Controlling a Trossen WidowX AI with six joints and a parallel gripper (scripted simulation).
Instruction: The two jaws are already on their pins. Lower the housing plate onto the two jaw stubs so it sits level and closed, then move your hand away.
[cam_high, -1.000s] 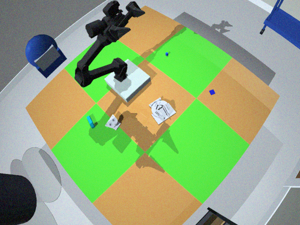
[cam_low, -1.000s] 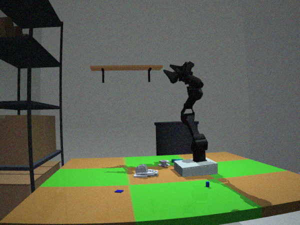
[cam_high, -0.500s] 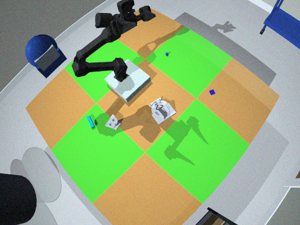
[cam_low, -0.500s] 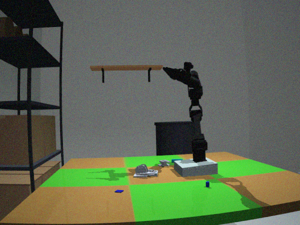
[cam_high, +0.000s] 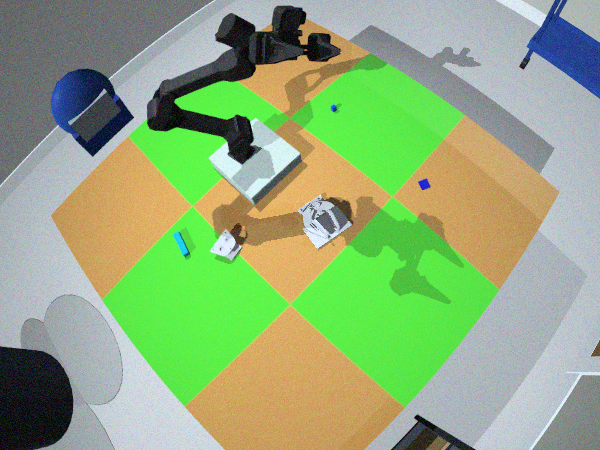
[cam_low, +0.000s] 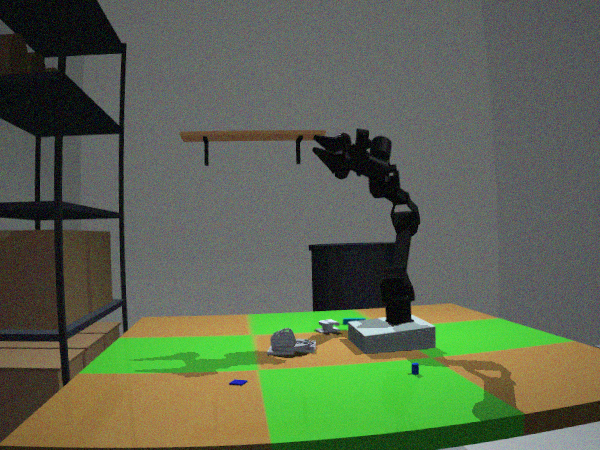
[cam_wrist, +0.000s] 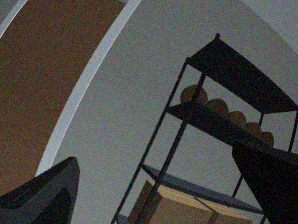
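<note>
My gripper (cam_high: 322, 51) (cam_low: 314, 143) is open and empty, raised high above the table and well away from the white parts. Its spread fingers show at the lower left and right of the wrist view. A larger white assembly (cam_high: 317, 240) (cam_low: 283, 340) rests on the middle of the table. It has a flat base and a rounded, raised part with dark slots. A smaller white part (cam_high: 225, 245) (cam_low: 328, 324) stands apart from it, with a small plate-like top showing dark spots. I cannot tell for certain which piece is the housing plate. The pins and stubs are too small to make out.
The pale base block (cam_high: 277, 162) (cam_low: 395, 341) carries the arm. A cyan bar (cam_high: 181, 244) (cam_low: 354, 321) lies near the smaller white part. A blue square (cam_high: 424, 184) (cam_low: 238, 382) and a small blue cylinder (cam_high: 334, 108) (cam_low: 415, 369) are farther off.
</note>
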